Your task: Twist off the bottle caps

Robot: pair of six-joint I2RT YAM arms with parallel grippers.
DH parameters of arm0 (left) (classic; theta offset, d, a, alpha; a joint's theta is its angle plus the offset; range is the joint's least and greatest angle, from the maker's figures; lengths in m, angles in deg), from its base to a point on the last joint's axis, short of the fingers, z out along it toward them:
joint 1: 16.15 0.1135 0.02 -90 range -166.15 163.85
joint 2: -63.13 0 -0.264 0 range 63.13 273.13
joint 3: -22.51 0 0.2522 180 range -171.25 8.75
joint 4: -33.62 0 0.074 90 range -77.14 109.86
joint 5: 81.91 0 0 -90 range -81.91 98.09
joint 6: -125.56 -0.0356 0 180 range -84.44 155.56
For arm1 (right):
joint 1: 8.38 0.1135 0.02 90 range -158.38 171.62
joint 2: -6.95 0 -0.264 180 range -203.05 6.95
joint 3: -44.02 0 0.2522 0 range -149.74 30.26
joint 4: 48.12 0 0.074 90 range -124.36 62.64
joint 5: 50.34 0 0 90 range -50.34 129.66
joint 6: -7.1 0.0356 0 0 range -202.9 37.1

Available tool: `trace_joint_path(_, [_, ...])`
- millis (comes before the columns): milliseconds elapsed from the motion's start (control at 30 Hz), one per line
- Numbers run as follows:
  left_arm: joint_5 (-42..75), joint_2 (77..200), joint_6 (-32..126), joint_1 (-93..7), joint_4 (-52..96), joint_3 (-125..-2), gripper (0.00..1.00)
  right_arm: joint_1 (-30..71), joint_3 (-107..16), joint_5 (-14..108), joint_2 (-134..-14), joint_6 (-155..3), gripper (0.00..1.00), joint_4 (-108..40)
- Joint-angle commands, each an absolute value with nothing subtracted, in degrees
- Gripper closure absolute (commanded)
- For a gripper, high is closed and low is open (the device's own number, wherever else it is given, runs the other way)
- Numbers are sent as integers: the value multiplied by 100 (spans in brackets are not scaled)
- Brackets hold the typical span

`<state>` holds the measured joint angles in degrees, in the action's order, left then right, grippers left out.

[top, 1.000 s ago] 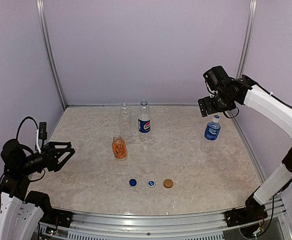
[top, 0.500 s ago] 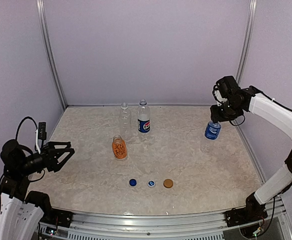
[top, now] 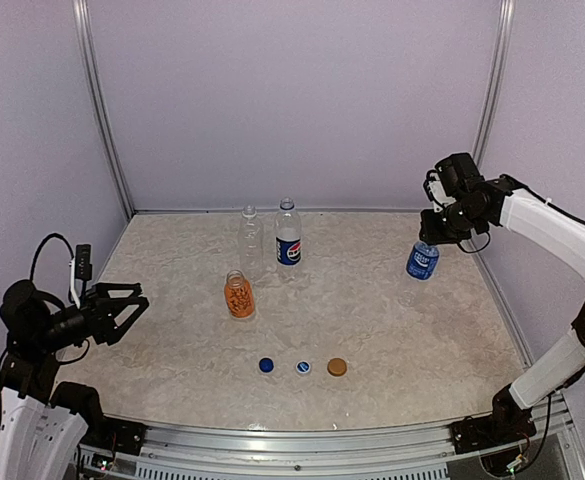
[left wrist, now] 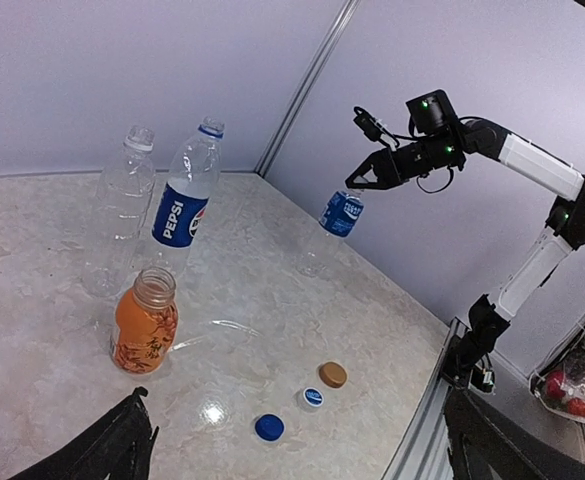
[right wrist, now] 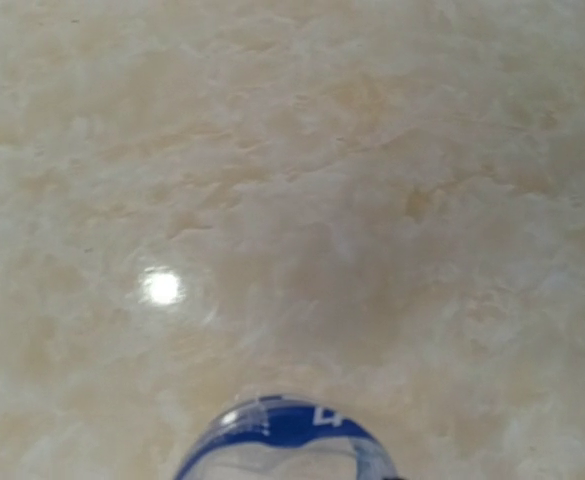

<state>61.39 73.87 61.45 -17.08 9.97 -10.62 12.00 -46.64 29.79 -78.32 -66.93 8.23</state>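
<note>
My right gripper [top: 433,236] is shut on the top of the clear bottle with the bright-blue label [top: 423,262], which leans at the right of the table; the cap is hidden in the jaws. From the left wrist that gripper [left wrist: 364,183] sits over the same bottle [left wrist: 341,213]. The right wrist looks straight down on the blue label [right wrist: 284,430]; its own fingers do not show. The clear unlabelled bottle [top: 250,238], the Pepsi bottle [top: 289,236] and the short orange bottle [top: 239,295] stand mid-table. My left gripper [top: 115,310] hangs open at the left, holding nothing.
Three loose caps lie in a row near the front: a blue cap [top: 266,365], a white-and-blue cap [top: 303,367] and a brown cap [top: 337,367]. Lilac walls with metal posts enclose the marbled table [top: 392,340]; a metal rail runs along its near edge.
My right gripper came down from above and behind the bright-blue-label bottle and shut on its top; the bottle has shifted slightly left. The left arm stayed still.
</note>
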Motion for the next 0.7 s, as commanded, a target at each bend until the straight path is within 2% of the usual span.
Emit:
trace_joint_path(0, [6008,7300,6008,-1726,893,-1076,3,1201,-4811,3479,-7418,-6499,100,1013])
trace_joint_path(133, [5642,7372,5753,-1786,642,-1299,7,1780,-5436,3838,-6931,-6357,100,1105])
trace_joint_path(233, [5691,7633,5544,-1942,416,-1642,8,2635,-6160,4154,-6778,-6288,100,1105])
trace_joint_path(333, [5766,7924,4574,-2326,-216,-2416,7,3506,-6617,4683,-6898,-6312,100,873])
trace_joint_path(500, [5479,8878,2304,-2870,-1975,-3864,6,5050,-7528,4763,-7863,-6641,100,370])
trace_joint_path(667, [4819,9793,548,-3633,-3556,-4743,1,5522,-9009,4807,-9372,-6996,100,314])
